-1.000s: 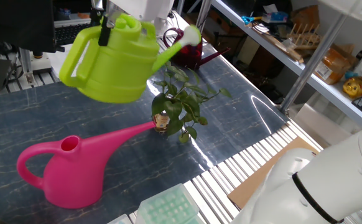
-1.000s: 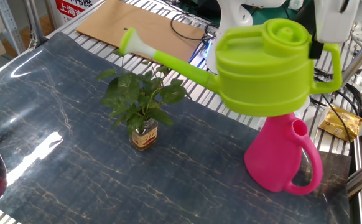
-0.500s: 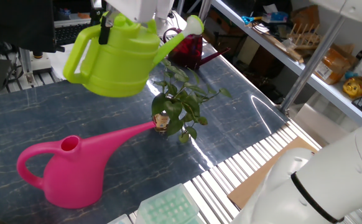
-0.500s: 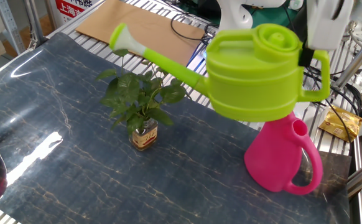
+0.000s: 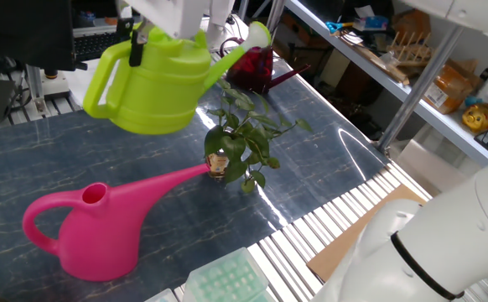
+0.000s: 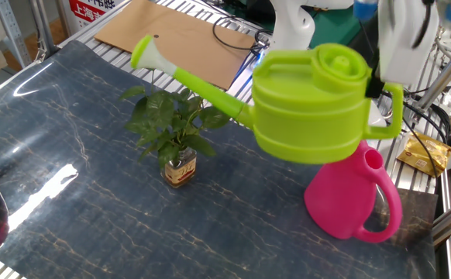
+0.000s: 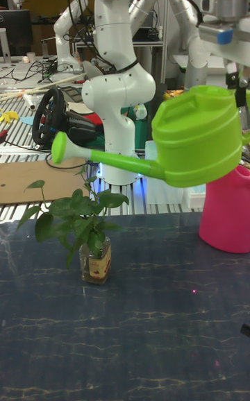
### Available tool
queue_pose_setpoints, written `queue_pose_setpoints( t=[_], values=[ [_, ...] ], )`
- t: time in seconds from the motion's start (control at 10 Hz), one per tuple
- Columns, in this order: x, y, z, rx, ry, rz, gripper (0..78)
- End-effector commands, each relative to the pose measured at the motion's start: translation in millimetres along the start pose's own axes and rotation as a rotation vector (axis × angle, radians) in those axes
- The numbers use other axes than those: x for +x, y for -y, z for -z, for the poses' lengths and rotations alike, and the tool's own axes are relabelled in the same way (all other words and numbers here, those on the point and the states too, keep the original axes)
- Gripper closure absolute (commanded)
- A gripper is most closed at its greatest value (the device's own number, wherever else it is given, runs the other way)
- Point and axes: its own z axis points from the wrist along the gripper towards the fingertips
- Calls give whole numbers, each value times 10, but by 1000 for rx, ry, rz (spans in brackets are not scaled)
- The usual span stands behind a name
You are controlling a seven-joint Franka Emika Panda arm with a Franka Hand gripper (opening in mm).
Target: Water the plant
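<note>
I have the two-finger gripper [image 6: 382, 74] pinching the handle of the lime-green plastic watering can [image 6: 311, 108], carried aloft so its spout overhangs the leafy sprig plant in its brown jar [image 6: 176, 136].

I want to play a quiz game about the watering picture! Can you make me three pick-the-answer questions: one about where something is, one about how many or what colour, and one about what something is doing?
1. Where does the pink watering can stand?
A. on the table
B. on a shelf
C. in the air

2. How many watering cans are there?
A. one
B. three
C. four

3. What is the green watering can doing?
A. lying on its side on the table
B. held up in the air by the tool
C. standing beside the plant

Answers:
1. A: its base rests on the dark table.
2. B: a green one, a pink one and a dark red one show.
3. B: the tool grips its handle, and it hangs above the table with its spout over the plant.
</note>
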Motion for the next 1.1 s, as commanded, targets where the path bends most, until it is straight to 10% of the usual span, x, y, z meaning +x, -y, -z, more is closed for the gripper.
queue_pose_setpoints(
  t=[0.1,1.1],
  values=[
    [8,-135,-88,1,17,127,762],
    [-164,-528,-491,39,95,395,762]
  ],
)
